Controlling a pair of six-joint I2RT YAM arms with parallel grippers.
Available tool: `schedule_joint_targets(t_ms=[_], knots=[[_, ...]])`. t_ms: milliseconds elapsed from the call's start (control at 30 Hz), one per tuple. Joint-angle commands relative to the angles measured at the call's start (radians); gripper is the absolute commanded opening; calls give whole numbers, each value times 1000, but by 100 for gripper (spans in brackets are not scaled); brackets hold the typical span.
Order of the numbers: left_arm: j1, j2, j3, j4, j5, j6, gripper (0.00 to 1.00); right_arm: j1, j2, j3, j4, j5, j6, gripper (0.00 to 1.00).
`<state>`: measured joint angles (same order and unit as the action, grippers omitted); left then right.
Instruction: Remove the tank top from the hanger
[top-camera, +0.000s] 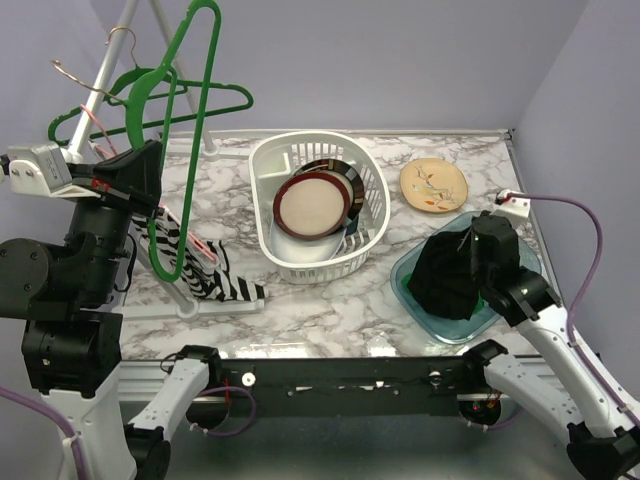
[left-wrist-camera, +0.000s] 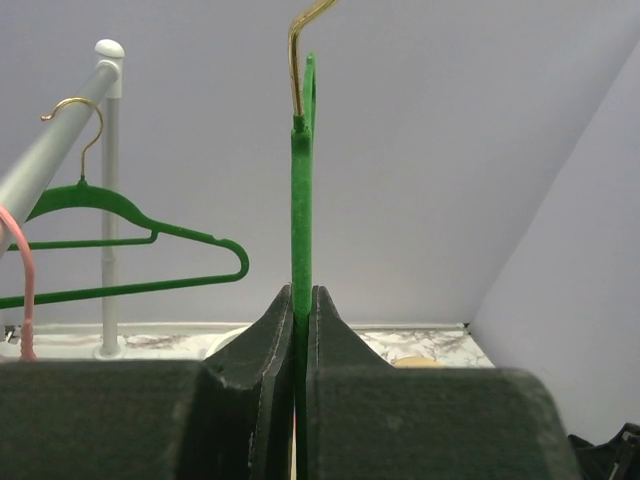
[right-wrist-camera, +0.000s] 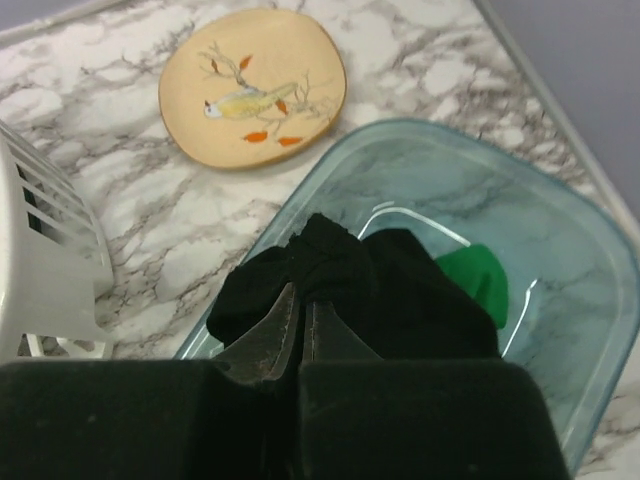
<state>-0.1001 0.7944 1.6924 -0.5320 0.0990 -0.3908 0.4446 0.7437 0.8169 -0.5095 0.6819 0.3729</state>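
Tank top (right-wrist-camera: 400, 290), black: pinched by right gripper (right-wrist-camera: 303, 305), jaws nearly shut on cloth, bunched inside clear tub (right-wrist-camera: 565, 255). Clamped 1 green hanger (left-wrist-camera: 301, 200) edgewise in left gripper (left-wrist-camera: 301, 298), bare, raised well apart. Best opened low, so cloth settled wholly within tub.

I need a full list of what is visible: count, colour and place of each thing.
rack: one, white, far left
hanger: one, green, held upright, left
second hanger: one, green, on rack
container: one, clear teal, right side
tank top: one, black, in container
plate: one, beige with bird, behind container
basket: one, white, centre, holding bowls
striped cloth: one, black-white, at rack's foot
left gripper: one, black, shut on hanger
right gripper: one, black, shut on tank top
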Motion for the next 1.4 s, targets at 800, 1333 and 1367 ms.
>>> schedule_joint_targets(t_ms=[800,1333,1367], knots=[[0,-21,6,35,-65,-30,0,-101,168,-105,-388,165,846,41],[2,-12,15,30,-44,-33,0,-101,-95,-22,-135,-269,283,50],[0,-14,10,30,-42,-34,0,-99,-99,-33,-155,-371,313,45]])
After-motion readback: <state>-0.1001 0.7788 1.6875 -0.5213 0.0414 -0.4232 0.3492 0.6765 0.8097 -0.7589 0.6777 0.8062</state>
